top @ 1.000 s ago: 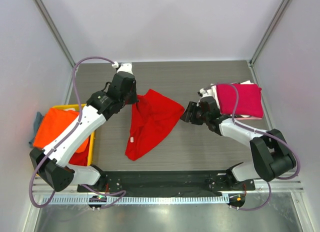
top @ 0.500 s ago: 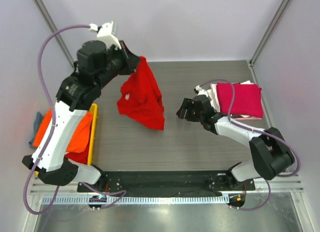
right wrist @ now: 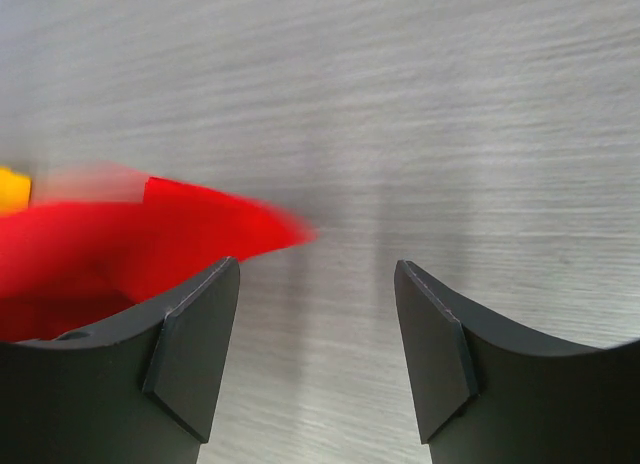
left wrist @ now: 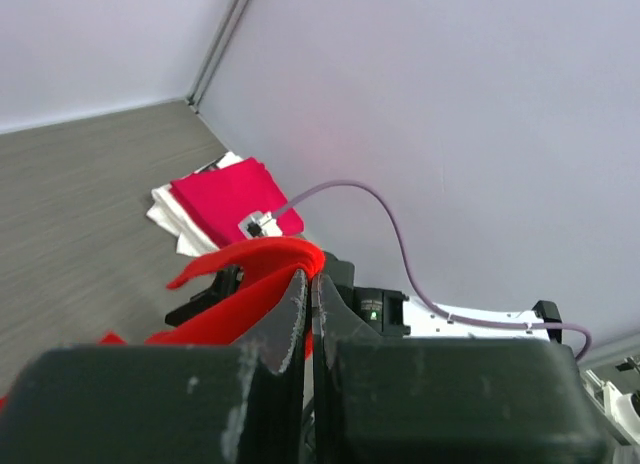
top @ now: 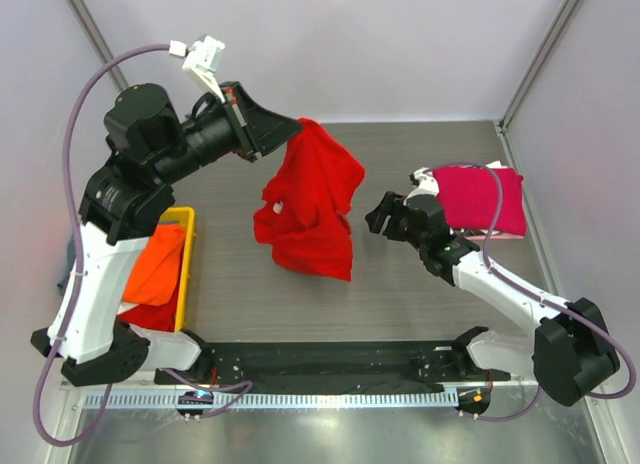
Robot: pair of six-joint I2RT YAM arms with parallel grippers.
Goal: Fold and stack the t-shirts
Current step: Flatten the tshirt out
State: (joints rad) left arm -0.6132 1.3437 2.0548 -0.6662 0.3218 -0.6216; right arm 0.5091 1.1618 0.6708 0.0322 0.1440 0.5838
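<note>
Up above the table (top: pixel 420 284), the left fingers (left wrist: pixel 288 319) are pinched tight on the red t-shirt (top: pixel 310 209), which hangs bunched over the table's middle. The right fingers (right wrist: pixel 200 329) stand wide apart, holding nothing, just beside the cloth. A folded magenta t-shirt (top: pixel 480 199) lies on a white t-shirt (left wrist: pixel 168 206) at the far right corner. An orange t-shirt (top: pixel 150 269) sits in the yellow crate (top: pixel 186 274) at the left edge.

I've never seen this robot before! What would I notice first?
The bright red t-shirt, dangling over the middle of the table from the shut left gripper. Next, the right gripper, open just beside it, and a folded pink t-shirt at the table's far right.
</note>
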